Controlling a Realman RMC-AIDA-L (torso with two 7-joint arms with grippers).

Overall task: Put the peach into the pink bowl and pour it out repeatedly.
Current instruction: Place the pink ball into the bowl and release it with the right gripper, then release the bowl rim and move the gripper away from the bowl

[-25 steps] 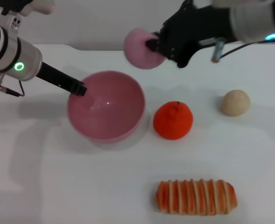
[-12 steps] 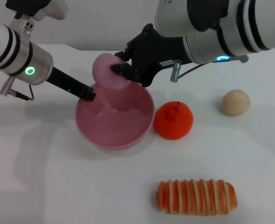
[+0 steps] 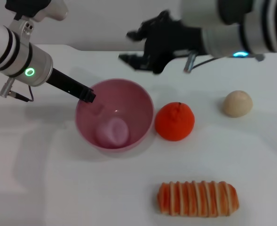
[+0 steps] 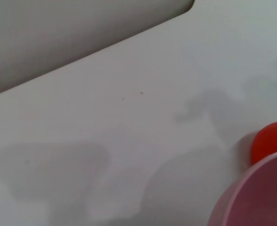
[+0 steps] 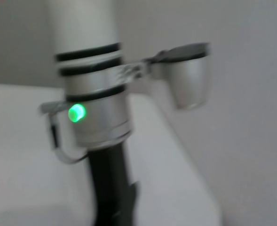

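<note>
The peach (image 3: 113,131) lies loose in the bottom of the bowl (image 3: 140,123), which sits left of centre on the worktop (image 3: 82,188). The left tool (image 3: 86,95) is closed on the bowl's rim nearest the far-left corner. The right tool (image 3: 137,50) hangs empty with its fingers spread, above the far edge, apart from the bowl. An orange fruit (image 3: 174,121) sits just beside the bowl. Likely risks: a one-sided rim hold could slip when tipping, and the poured peach could roll off or knock the orange fruit.
</note>
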